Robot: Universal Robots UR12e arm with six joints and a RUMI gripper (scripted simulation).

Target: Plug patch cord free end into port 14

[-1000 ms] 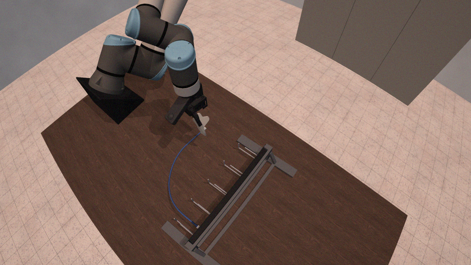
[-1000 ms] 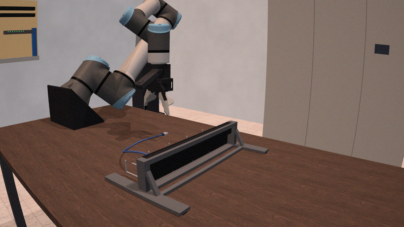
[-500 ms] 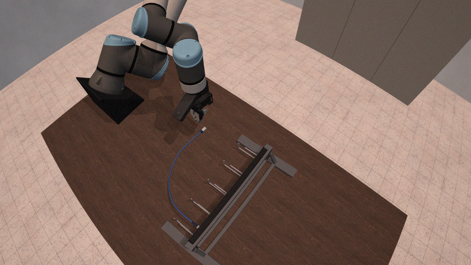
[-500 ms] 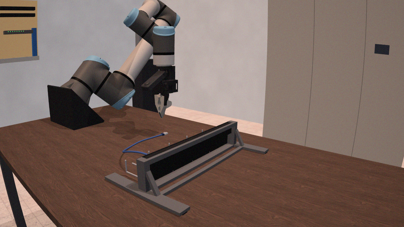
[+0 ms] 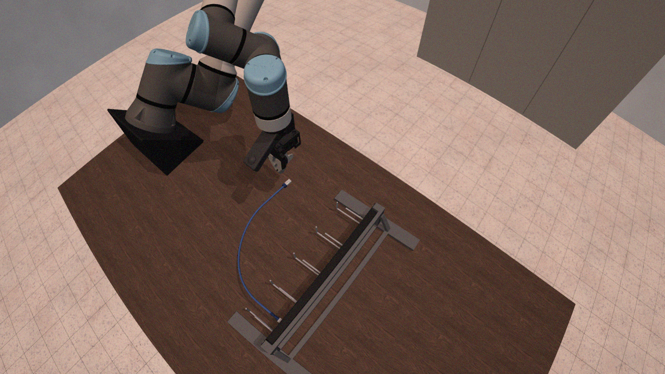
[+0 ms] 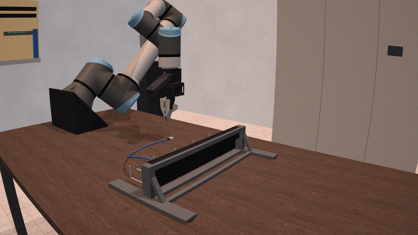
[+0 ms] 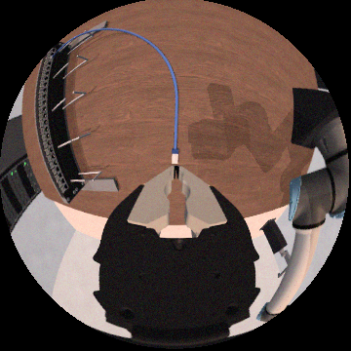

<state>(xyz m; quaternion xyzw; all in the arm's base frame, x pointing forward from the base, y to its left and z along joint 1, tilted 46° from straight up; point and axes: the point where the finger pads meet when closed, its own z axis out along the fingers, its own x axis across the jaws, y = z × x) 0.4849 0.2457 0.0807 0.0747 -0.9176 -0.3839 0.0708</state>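
Top view first, and nearest the camera it's the arm (image 5: 267,85) (image 6: 169,43) (image 7: 312,205), reaching in from the far left, its gripper (image 5: 283,169) (image 6: 167,120) (image 7: 175,167) hanging over the wooden table (image 5: 441,297) (image 6: 292,187) (image 7: 234,58). Just beyond the fingertips, the free plug (image 5: 288,182) (image 6: 171,137) (image 7: 175,158)! The blue cord (image 5: 239,251) (image 6: 146,145) (image 7: 176,93) bows left and runs down to the near end of the rack (image 5: 325,273) (image 6: 147,181) (image 7: 68,199), where its other end meets the ports.

Over to the exterior view: the rack's near foot (image 6: 175,211) is closest, flat on the table, the rack upright. Behind it, the jaws are clenched together with nothing between them, well above the plug, which lies on the far side of the rack.

Now the wrist view, and the closed fingers sit in front, the plug showing just past their tips. This looks like the approach, no grasp yet. The next move, I'd judge, calls for opening, lining up over the plug and descending, then gripping it clip up for port 14. Which way the clip faces, I can't tell.

Tool (image 5: 284,171) (image 6: 167,120) (image 7: 175,167) now shut, raised off plug (image 5: 288,182) (image 6: 171,137) (image 7: 175,158)
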